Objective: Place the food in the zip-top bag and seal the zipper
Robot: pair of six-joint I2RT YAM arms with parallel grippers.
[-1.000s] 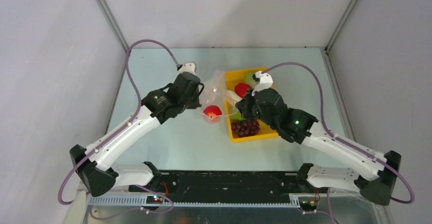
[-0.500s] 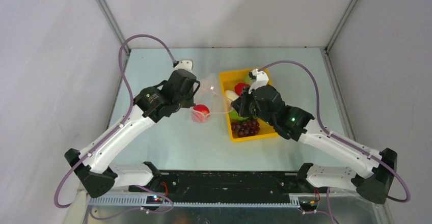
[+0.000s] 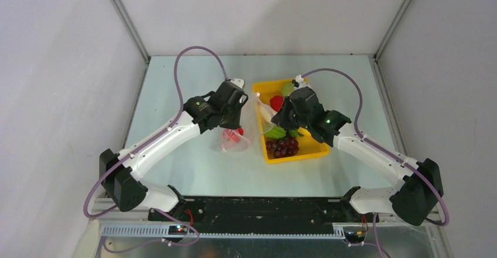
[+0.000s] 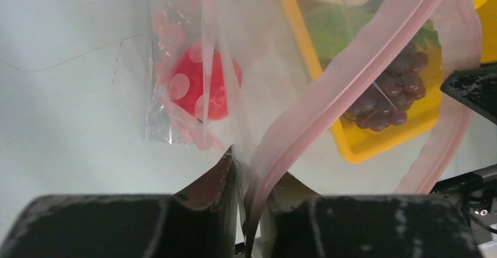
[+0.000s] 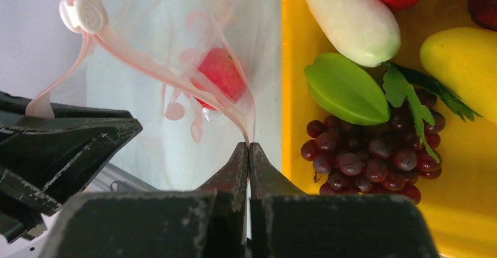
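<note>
A: Entry, zip-top bag (image 3: 234,142): location?
B: Mid-desk (image 3: 193,170), beside the yellow tray (image 5: 287,64) on the side toward the desk's left edge. The red apple (image 4: 202,85) is inside, at its low end.
A: Left tool (image 4: 246,165)?
B: Jaws a narrow slit apart. The zipper (image 4: 351,64) runs down through the slit, and the apple lies just beyond the tips.
A: Right tool (image 5: 249,152)?
B: Closed tight on the bag's clear mouth edge, at the tray's rim. The grapes (image 5: 363,152) are beside it in the tray
</note>
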